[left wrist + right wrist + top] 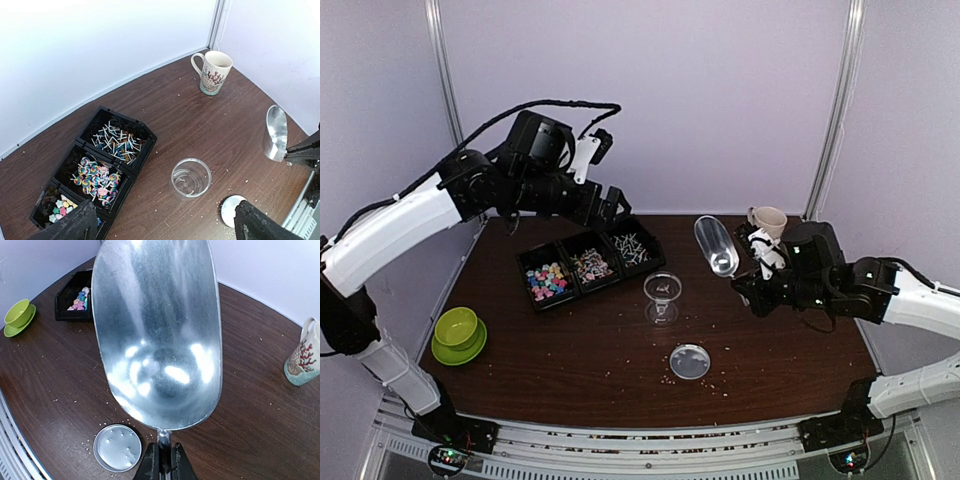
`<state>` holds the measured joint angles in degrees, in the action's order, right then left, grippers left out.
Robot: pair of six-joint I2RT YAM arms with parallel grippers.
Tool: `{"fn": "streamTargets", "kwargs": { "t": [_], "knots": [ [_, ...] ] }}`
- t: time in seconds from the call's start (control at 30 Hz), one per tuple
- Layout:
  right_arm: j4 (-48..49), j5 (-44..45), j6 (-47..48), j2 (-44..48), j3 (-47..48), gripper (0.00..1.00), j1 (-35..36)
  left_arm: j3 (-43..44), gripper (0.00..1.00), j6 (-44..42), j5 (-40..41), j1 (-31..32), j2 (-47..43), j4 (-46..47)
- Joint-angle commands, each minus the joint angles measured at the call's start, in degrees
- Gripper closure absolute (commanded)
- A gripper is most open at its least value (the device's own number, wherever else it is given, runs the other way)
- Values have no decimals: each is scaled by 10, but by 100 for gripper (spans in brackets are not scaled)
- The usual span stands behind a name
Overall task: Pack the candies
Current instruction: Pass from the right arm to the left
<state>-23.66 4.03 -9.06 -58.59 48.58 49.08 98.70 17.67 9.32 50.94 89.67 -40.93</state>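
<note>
Dark wood-grain tabletop, crumb-speckled: candies (547, 280) sorted in a black plastic three-bin tray (148, 134), pastel bits, swirled pieces and white-stick lollipops, one kind per bin, with a clear stemmed glass cup (662, 290) just beside it and a round metal lid (690, 361) nearer the arms. Above the tray hangs the left gripper (616, 207), fingers spread wide; the right gripper (164, 452) pinches the handle of a shiny metal scoop (157, 330) near a cream ceramic mug (215, 70).

Top view: overhead from the near side, whole counter (570, 340). Left wrist: high, oblique. Right wrist: close behind the scoop (157, 330) (both show the mug (212, 72)).
</note>
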Motion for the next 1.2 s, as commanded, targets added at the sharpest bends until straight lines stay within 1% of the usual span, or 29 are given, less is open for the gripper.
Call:
{"fn": "streamTargets", "kwargs": {
  "t": [0.0,0.13,0.23,0.37,0.63,0.8,0.9,1.17],
  "knots": [
    [37,41,54,-16,31,100,54,-65,2,12,-56,-3,-27,43],
    [47,60,78,-44,44,100,95,-100,2,19,-113,-3,-30,53],
    [41,75,95,-73,58,100,120,-134,2,27,-151,-3,-40,88],
    [31,116,117,-100,70,100,154,-159,2,33,-180,-3,-59,125],
    [42,125,129,-109,68,100,176,-168,3,36,-209,-3,-56,139],
    [40,137,132,-117,68,100,181,-176,5,38,-213,-3,-61,144],
    [40,142,136,-117,68,100,188,-177,7,41,-216,-3,-59,146],
    [52,169,152,-107,64,100,204,-164,18,42,-243,-3,-39,134]
  ]
}}
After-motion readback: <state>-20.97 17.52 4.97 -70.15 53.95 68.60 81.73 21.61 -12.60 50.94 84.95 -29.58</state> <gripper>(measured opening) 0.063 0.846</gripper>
